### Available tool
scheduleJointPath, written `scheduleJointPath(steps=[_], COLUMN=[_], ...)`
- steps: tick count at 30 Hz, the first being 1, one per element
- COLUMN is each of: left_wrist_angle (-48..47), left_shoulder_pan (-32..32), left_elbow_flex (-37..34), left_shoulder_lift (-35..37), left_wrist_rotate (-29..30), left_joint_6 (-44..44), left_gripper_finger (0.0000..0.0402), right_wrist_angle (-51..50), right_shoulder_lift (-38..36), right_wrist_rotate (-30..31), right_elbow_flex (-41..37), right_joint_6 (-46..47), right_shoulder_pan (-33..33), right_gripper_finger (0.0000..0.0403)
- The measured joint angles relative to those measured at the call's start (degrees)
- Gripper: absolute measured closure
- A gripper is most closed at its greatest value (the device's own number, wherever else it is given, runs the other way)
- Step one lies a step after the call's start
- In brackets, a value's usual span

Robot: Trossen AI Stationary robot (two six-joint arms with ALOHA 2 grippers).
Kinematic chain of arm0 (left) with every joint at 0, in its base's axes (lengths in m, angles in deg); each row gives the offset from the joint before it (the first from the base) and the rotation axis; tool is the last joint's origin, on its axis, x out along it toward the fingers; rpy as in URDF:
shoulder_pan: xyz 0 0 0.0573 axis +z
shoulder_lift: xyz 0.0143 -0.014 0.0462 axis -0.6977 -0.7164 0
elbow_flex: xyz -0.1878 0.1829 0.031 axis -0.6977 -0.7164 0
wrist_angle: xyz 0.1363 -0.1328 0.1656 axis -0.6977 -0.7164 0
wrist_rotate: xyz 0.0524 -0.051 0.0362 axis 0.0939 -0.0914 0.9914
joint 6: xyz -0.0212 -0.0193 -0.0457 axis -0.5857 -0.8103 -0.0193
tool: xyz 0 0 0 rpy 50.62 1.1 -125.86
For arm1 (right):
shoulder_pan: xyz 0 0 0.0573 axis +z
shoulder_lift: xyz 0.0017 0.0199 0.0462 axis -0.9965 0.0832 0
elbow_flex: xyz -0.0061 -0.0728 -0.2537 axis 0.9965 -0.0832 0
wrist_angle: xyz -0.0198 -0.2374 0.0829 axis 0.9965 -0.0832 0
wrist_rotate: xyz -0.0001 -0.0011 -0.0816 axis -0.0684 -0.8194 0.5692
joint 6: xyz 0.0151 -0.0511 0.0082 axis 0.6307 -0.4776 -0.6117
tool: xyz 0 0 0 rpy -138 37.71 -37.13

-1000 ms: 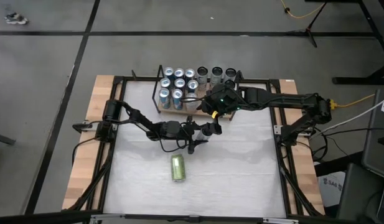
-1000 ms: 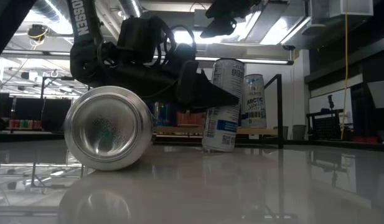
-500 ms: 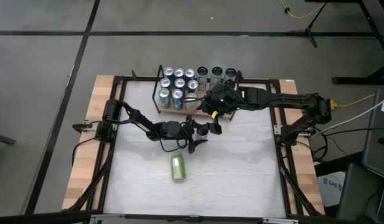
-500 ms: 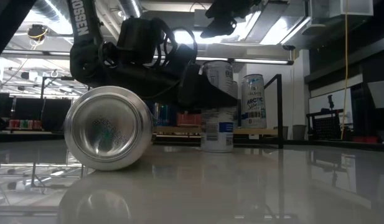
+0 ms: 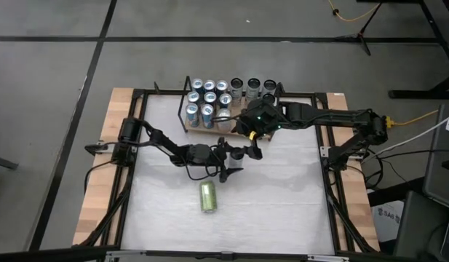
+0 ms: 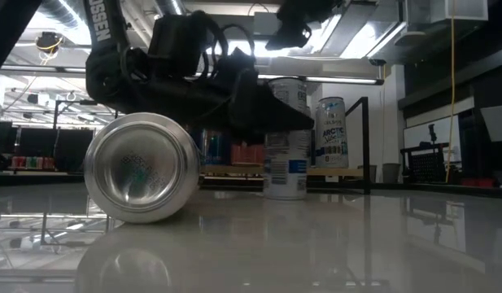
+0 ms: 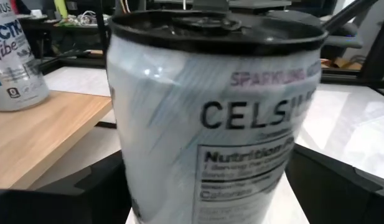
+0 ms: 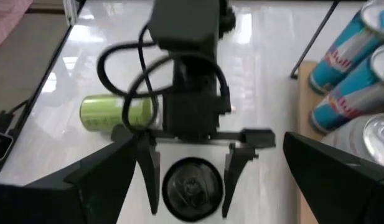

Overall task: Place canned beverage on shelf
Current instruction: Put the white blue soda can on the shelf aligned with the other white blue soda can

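A white canned beverage stands upright on its base on the white table, just in front of the shelf. My left gripper reaches in level from the table's left and is open. Its two fingers stand on either side of the can, and a narrow gap shows on each side. In the left wrist view the can fills the picture. My right gripper hangs open just above the can, tipped down toward it, and holds nothing.
A green can lies on its side nearer the table's front edge. Several blue and white cans stand on the shelf at the far edge, with dark cans beside them. A black frame borders the table.
The white can was tilted in my left gripper a second ago. It has come upright and now stands on the table. My left gripper has stayed in place and opened its fingers off the can's sides.
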Motion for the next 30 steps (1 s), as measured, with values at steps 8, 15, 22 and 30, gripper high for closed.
scheduleJointPath(steps=[8,15,22,30], left_wrist_angle=[-0.52,-1.58,-6.42,-6.96], left_shoulder_pan=[-0.50,-0.54,-0.32,-0.87], left_elbow_flex=[-0.20,-0.64,-4.77,-11.46], left_shoulder_lift=[0.51,2.15,7.57,14.53], left_wrist_rotate=[4.44,4.47,4.51,4.62], left_joint_6=[-0.15,-0.04,-0.09,-1.66], left_gripper_finger=[0.0037,0.0037,0.0037,0.0037], right_wrist_angle=[-1.75,-3.85,-5.53,-5.57], right_shoulder_lift=[0.00,0.00,0.00,0.00], right_wrist_rotate=[-0.01,0.00,-0.02,-0.07], right_elbow_flex=[0.00,0.00,0.00,0.00], right_joint_6=[0.01,0.03,-0.20,-1.34], right_shoulder_pan=[0.00,0.00,0.00,0.00], right_gripper_finger=[0.0013,0.0013,0.0013,0.0013])
